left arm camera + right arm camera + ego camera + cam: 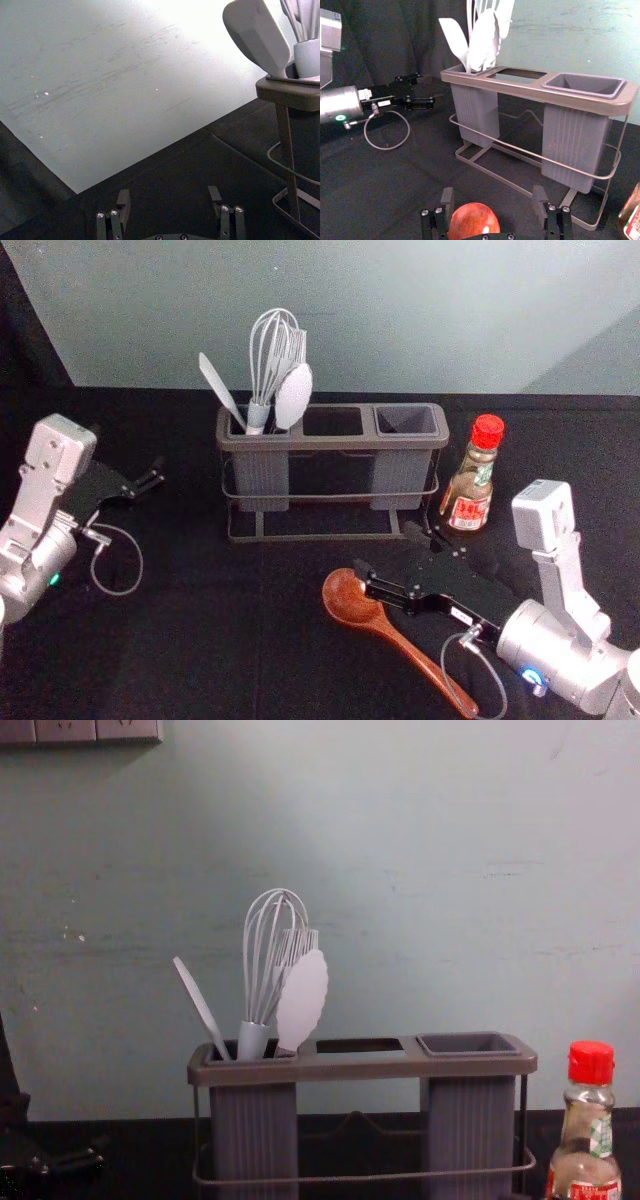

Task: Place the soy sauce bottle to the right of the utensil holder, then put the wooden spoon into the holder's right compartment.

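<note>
Black worktop (200,630): my right tool (392,558), five o'clock, left tool (169,194), nine, gape wide, empty; wooden spoon (352,604) likely light, stiff; pinch handle (426,665).

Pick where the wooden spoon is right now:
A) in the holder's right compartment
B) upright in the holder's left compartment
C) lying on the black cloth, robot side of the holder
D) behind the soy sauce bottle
C: the head view shows the wooden spoon flat on the black cloth, on the robot's side of the utensil holder.
</note>
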